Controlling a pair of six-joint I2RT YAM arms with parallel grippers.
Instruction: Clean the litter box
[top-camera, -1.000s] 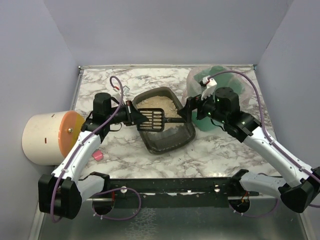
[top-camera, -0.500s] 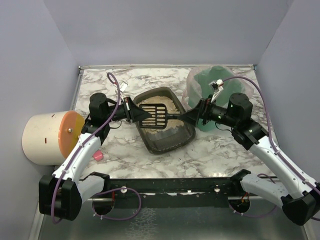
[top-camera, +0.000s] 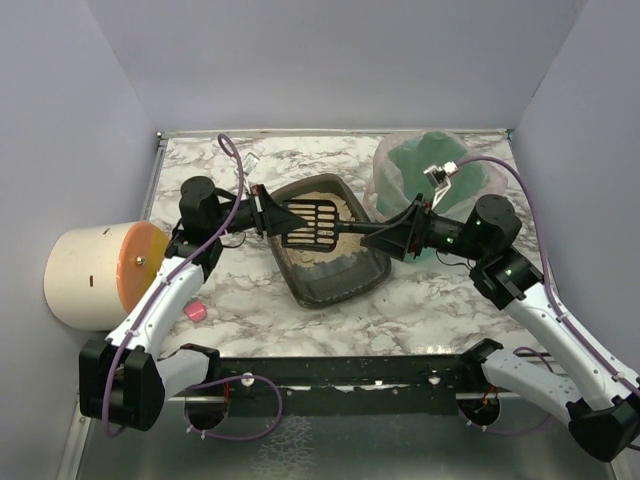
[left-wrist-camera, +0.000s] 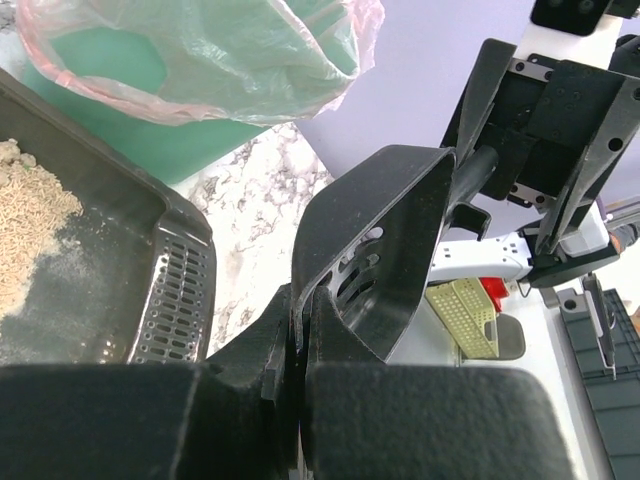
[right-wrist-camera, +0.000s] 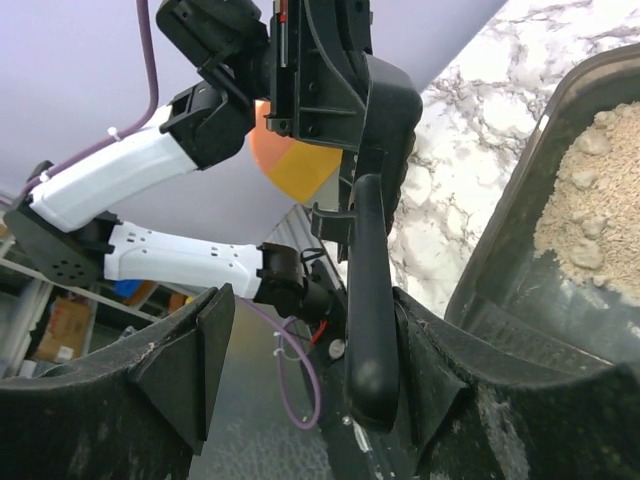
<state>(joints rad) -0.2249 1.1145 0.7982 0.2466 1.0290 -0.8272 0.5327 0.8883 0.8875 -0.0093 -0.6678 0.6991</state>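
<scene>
Left gripper (top-camera: 264, 213) pinched tight on scoop (top-camera: 312, 222) rim. Scoop sits over litter box (top-camera: 335, 283), mid-table, sand piled at far end. Right gripper (top-camera: 393, 233) fingers apart around scoop handle end. Green bin (top-camera: 445, 160) behind it.

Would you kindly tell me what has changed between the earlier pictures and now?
The right gripper rose and turned at the handle of the black slotted scoop, and its jaws now stand open around the handle. The scoop, clamped at its head by the left gripper, shifted slightly toward the far end of the litter box. The litter box and the green bin stayed put.
</scene>
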